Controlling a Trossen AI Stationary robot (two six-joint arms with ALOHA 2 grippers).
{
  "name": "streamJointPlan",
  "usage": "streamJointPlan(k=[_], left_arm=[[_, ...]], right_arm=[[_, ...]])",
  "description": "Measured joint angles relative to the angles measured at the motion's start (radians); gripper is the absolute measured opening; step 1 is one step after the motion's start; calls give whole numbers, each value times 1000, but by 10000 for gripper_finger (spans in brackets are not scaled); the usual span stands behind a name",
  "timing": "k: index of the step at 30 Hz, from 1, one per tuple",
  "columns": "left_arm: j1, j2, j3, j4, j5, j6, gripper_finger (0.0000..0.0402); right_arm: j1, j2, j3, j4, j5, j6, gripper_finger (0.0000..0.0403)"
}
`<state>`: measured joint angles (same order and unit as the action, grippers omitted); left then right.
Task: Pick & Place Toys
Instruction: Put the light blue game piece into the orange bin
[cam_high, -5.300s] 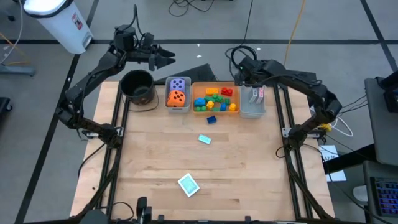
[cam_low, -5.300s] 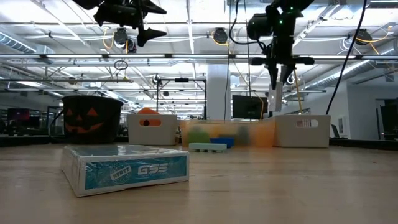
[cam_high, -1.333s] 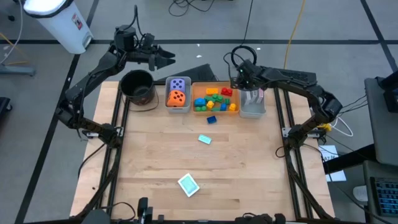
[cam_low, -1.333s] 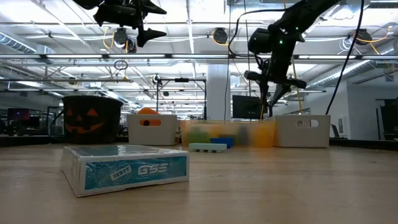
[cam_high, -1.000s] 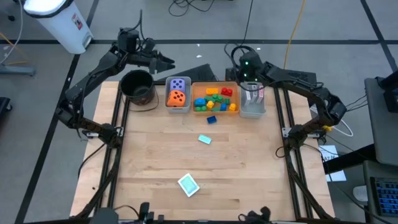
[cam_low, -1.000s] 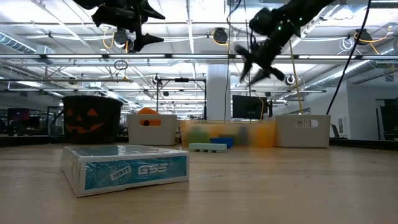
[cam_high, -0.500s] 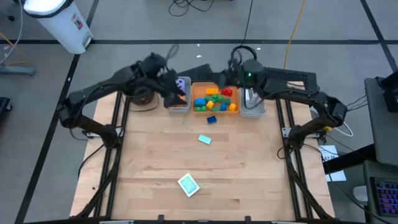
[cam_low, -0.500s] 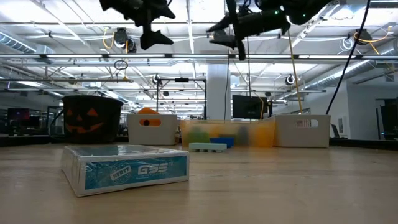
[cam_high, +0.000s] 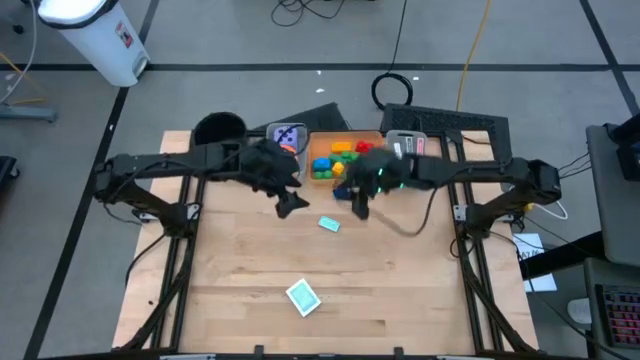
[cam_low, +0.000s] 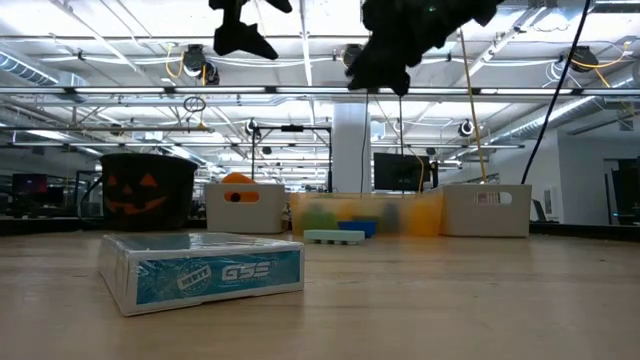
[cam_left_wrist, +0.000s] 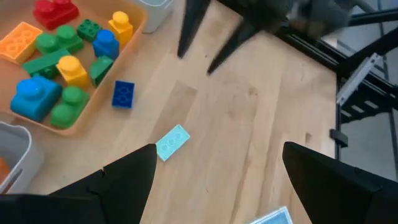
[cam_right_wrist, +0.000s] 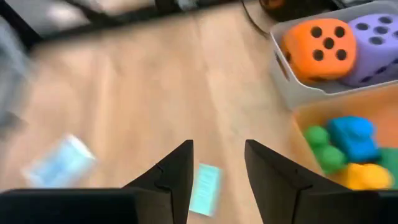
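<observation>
A small teal brick (cam_high: 328, 224) lies flat on the wooden table, also in the left wrist view (cam_left_wrist: 172, 142) and the right wrist view (cam_right_wrist: 205, 180). A blue brick (cam_left_wrist: 123, 94) rests on the table beside the orange bin (cam_left_wrist: 87, 115) of coloured bricks. An orange die (cam_right_wrist: 317, 40) and a purple die (cam_right_wrist: 373, 40) sit in a grey bin (cam_high: 287, 137). A larger teal card pack (cam_high: 302, 296) lies near the front edge. My left gripper (cam_high: 290, 200) hangs open above the table, left of the teal brick. My right gripper (cam_high: 358, 205) hangs open, right of the teal brick, holding nothing.
A round black pot (cam_high: 220, 128) stands at the far left corner. A second grey bin (cam_high: 402, 145) stands right of the orange bin, partly under my right arm. The card pack (cam_low: 200, 272) fills the near left of the low view. Bare wood lies between the teal brick and the pack.
My left gripper has swung from above the black pot toward the table's right and near side, to the middle. My right gripper has swung from over the far right grey bin toward the left and near side, rolling about its own line. Both now hang close together over the small teal brick.
</observation>
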<state>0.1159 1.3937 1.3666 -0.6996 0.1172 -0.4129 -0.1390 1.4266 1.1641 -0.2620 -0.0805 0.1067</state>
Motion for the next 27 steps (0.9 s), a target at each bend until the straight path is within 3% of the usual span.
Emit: streamJointPlan(k=[4,10,15,19,24,27], left_arm=[[-22,0,0,16,-44,-20,353],[-27,0,0,15,5,-11,353],[-27,-3,0,14,105,17,353],[-47,-21,0,3,150,39,353],[-97,-57,0,-18,115,59,353],[-129,-80,0,-36,108,58,353]], right_arm=[[100,83,0,62,148,-59,137],[133,198,0,227,159,25,137],[130,252,2,229,158,233,143],[156,278,-1,200,160,291,171],[197,309,1,176,164,293,225],[214,338,1,165,225,292,254]])
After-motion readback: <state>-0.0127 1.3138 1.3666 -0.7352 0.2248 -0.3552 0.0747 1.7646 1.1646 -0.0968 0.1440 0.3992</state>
